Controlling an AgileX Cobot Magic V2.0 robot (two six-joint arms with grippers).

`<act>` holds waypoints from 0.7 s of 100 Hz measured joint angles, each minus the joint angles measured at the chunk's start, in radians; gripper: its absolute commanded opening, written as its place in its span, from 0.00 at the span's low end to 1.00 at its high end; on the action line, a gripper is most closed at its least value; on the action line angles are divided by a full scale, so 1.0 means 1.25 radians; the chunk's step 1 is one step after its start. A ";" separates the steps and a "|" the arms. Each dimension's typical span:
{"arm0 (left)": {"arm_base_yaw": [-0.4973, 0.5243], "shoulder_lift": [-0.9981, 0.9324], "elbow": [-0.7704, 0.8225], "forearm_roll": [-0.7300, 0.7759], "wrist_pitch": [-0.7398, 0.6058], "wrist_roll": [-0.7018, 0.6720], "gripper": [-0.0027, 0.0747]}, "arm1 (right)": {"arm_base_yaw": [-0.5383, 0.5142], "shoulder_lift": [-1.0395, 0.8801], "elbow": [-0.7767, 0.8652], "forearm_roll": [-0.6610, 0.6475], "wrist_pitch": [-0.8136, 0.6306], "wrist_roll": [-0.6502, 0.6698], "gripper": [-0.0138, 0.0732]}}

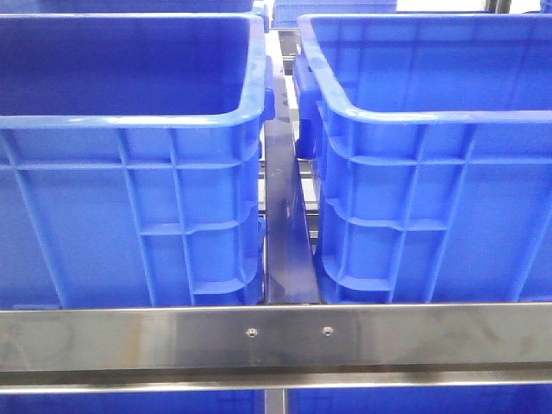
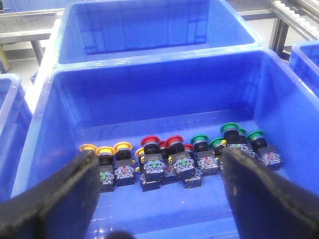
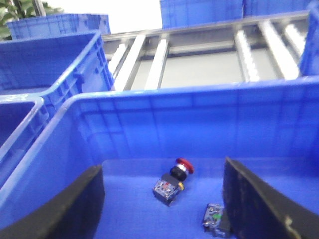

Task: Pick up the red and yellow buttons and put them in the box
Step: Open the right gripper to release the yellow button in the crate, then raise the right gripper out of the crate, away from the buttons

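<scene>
In the left wrist view a row of push buttons stands on the floor of a blue crate [image 2: 149, 99]: yellow buttons [image 2: 122, 147] at one end, red buttons [image 2: 150, 141] in the middle. My left gripper [image 2: 159, 159] hangs open above and in front of this row, holding nothing. In the right wrist view my right gripper [image 3: 163, 169] is open over another blue box [image 3: 199, 124]. One red button [image 3: 172, 181] lies on its side on that floor. A second button block [image 3: 213, 217] is partly hidden by a finger [image 3: 249, 199]. Neither gripper shows in the front view.
Green buttons [image 2: 229, 131] fill the other end of the row. More blue crates [image 2: 159, 30] stand behind. The front view shows two tall crates [image 1: 129, 190] [image 1: 431, 190] side by side behind a steel rail [image 1: 276, 338]. Conveyor rollers [image 3: 249, 55] lie beyond the box.
</scene>
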 measured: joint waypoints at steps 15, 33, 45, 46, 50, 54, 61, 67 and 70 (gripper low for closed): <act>0.000 0.000 0.000 0.000 0.000 0.000 0.67 | 0.000 -0.123 0.055 -0.013 -0.010 -0.001 0.75; 0.000 0.000 0.000 0.000 0.000 0.000 0.67 | 0.000 -0.204 0.099 -0.017 -0.010 -0.001 0.69; 0.000 0.000 0.000 0.000 0.000 0.000 0.67 | 0.000 -0.216 0.106 -0.018 -0.011 -0.001 0.50; 0.000 0.000 0.000 0.000 0.000 0.000 0.67 | 0.000 -0.216 0.106 -0.018 -0.011 -0.001 0.49; 0.000 0.000 0.000 0.000 0.000 0.000 0.67 | 0.000 -0.217 0.106 -0.018 -0.011 -0.001 0.41; 0.000 0.000 0.000 0.000 0.000 0.000 0.67 | 0.000 -0.217 0.106 -0.018 -0.011 -0.001 0.35; 0.000 0.000 0.000 0.000 0.000 0.000 0.67 | 0.000 -0.217 0.106 -0.018 -0.012 -0.002 0.24; 0.000 0.000 0.000 0.000 0.000 0.000 0.67 | 0.000 -0.217 0.106 -0.018 -0.012 -0.003 0.14; 0.000 0.000 0.000 0.000 0.000 0.000 0.67 | 0.000 -0.217 0.106 -0.018 -0.012 -0.003 0.11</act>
